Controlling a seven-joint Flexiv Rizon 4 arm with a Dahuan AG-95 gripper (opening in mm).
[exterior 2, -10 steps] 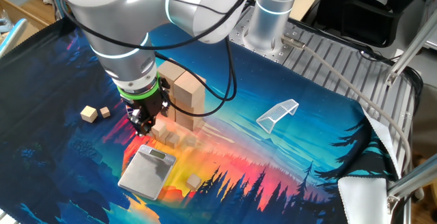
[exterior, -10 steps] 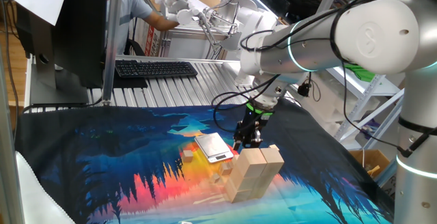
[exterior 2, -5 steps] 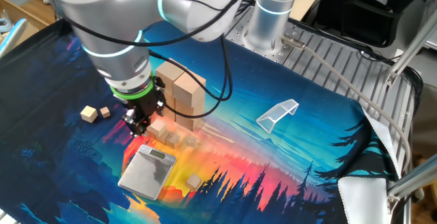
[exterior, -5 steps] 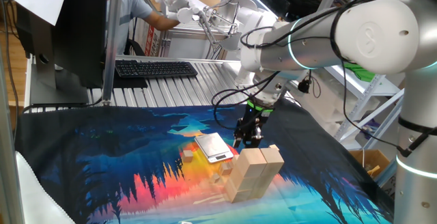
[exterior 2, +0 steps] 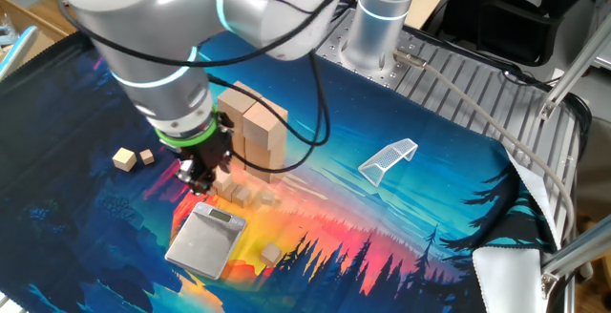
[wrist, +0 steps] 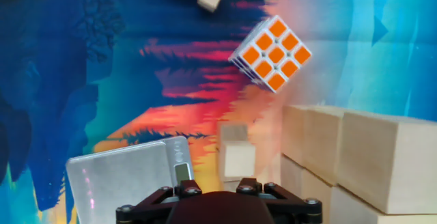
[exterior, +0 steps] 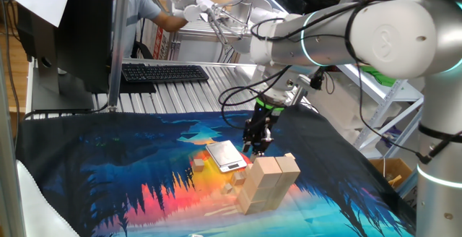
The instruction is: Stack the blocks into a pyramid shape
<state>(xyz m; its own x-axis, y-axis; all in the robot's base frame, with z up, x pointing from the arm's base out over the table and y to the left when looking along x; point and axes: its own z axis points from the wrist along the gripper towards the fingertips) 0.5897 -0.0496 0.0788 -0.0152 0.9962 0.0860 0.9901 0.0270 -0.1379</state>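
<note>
One fixed view shows the gripper (exterior: 256, 147) raised a little above the cloth (exterior: 108, 172) and shifted slightly left compared with a second ago, when it sat lower beside the stack (exterior: 268, 183). The forearm above it is also swung further left and now lies more level. The stack, the scale (exterior: 226, 156) and a loose block (exterior: 197, 163) by the scale are found in the same places as before.

In the other fixed view the gripper (exterior 2: 199, 177) is seen pointing straight down between the stack (exterior 2: 254, 128) and the scale (exterior 2: 205, 239), over a few small blocks (exterior 2: 243, 194) lying at the foot of the stack. Whether the jaws are closed on anything cannot be told, since the fingertips are dark and partly hidden by the wrist. Two cubes (exterior 2: 134, 158) lie close together to the left, another block (exterior 2: 272, 254) lies just beside the scale's near corner, and a white mesh piece (exterior 2: 389, 158) lies well off to the right.

In the hand view a small pale cube (wrist: 239, 160) is seen just ahead of the gripper body, with the stack (wrist: 355, 162) to its right and the scale (wrist: 123, 179) to its left. A Rubik's cube (wrist: 273, 53) lies beyond, its orange face shown.

A keyboard (exterior: 164, 72) rests on the ribbed surface behind the cloth.
</note>
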